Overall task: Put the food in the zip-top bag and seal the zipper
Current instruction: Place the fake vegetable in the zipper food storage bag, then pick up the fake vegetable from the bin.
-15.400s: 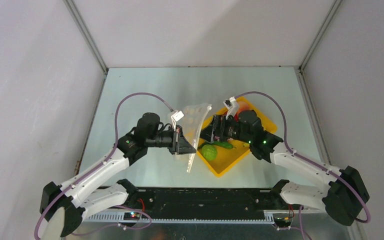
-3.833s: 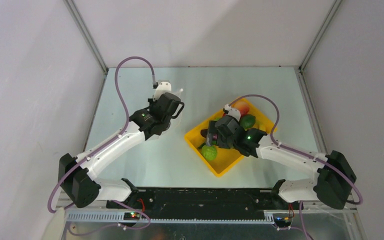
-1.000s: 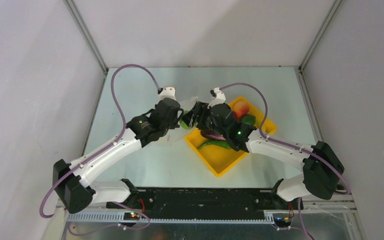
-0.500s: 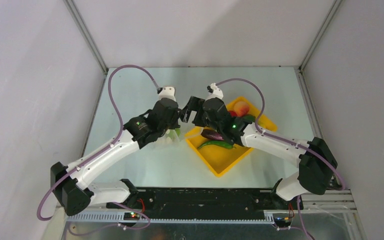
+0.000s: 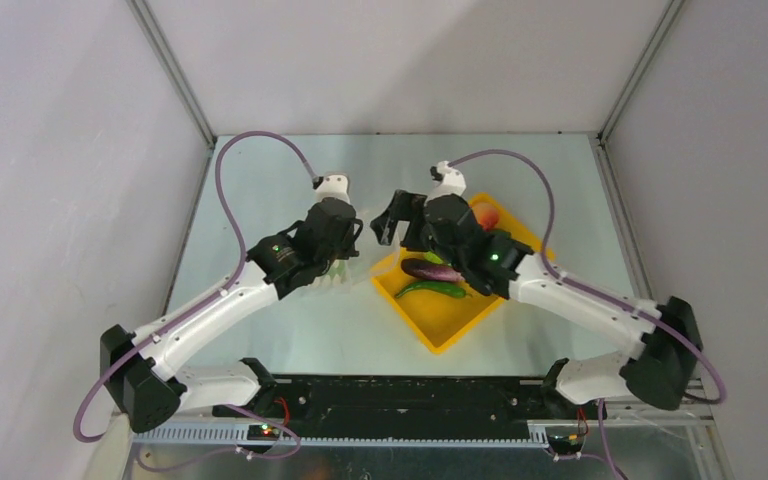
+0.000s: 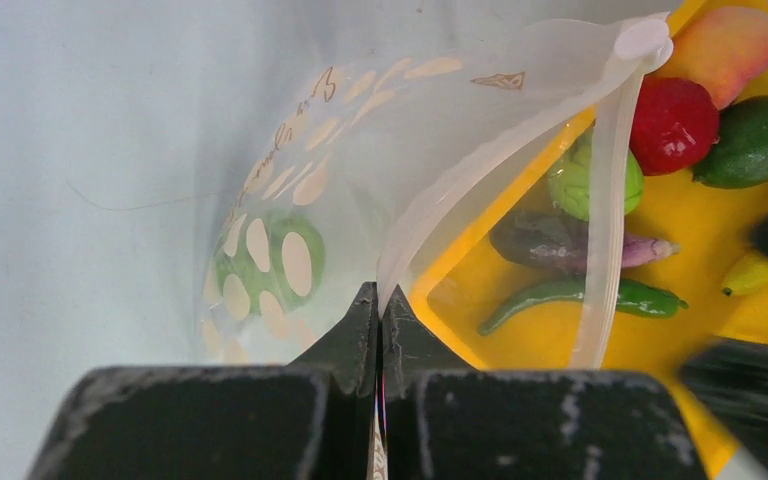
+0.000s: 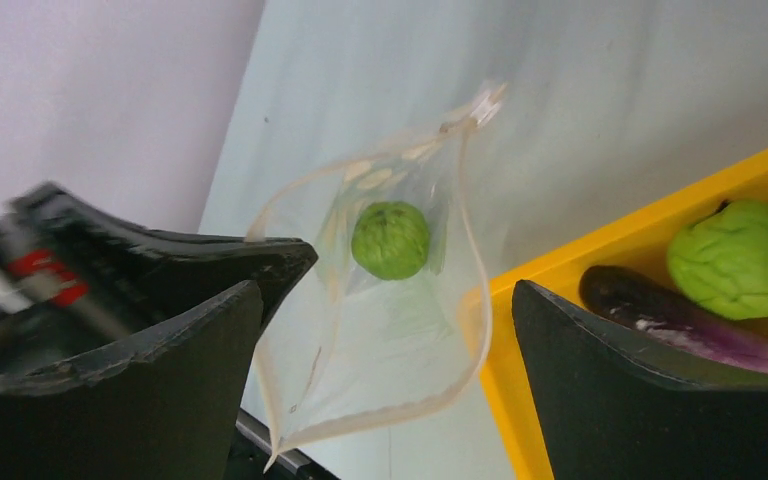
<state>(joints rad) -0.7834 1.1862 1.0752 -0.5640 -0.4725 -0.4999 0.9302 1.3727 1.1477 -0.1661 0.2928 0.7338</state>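
The zip-top bag is held up just left of the yellow tray. The left end effector holds its mouth up, clenched on one lip of the zipper. One green round fruit sits inside. The right end effector hangs released and empty near the mouth.

With only one lip pinched, the thin film may slip, the mouth may sag shut, or the fruit may roll out. A second ago the right end effector was at the mouth; it has since backed off toward the tray's eggplant.
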